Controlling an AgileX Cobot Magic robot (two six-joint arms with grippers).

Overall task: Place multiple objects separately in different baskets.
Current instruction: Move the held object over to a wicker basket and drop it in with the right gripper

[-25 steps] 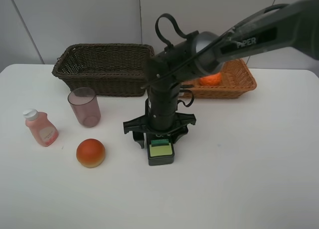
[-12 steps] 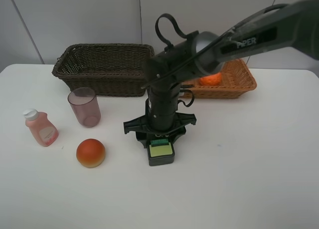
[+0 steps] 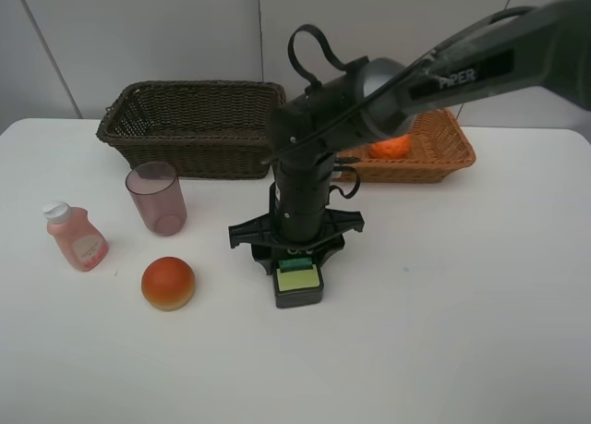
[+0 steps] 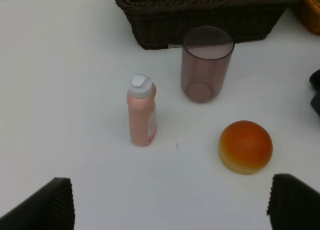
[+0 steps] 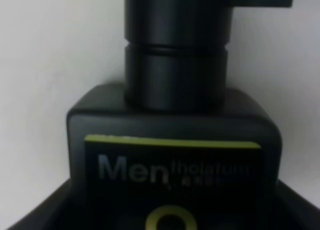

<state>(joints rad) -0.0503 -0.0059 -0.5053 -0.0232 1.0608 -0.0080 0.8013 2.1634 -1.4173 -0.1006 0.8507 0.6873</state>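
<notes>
The dark pump bottle (image 3: pixel 297 284) with its green-yellow label lies on the table at the centre. My right gripper (image 3: pixel 295 258) points down over it and is shut on it. In the right wrist view the pump bottle (image 5: pixel 175 140) fills the picture. To the left stand the purple cup (image 3: pixel 157 198), the pink white-capped bottle (image 3: pixel 76 236) and the red-orange fruit (image 3: pixel 168 283). An orange tangerine (image 3: pixel 390 148) lies in the light tan basket (image 3: pixel 434 161). The dark brown basket (image 3: pixel 194 128) stands at the back left. My left gripper (image 4: pixel 170 205) is open above the table, short of the pink bottle (image 4: pixel 142 111) and the fruit (image 4: pixel 246 147).
The right arm (image 3: pixel 443 73) stretches from the upper right across the tan basket to the centre. The cup (image 4: pixel 206 64) stands just in front of the dark basket (image 4: pixel 200 14). White table surface (image 3: pixel 443 332) lies to the right and front.
My right gripper's jaws have closed in on the pump bottle. The arm and the other things have stayed where they were.
</notes>
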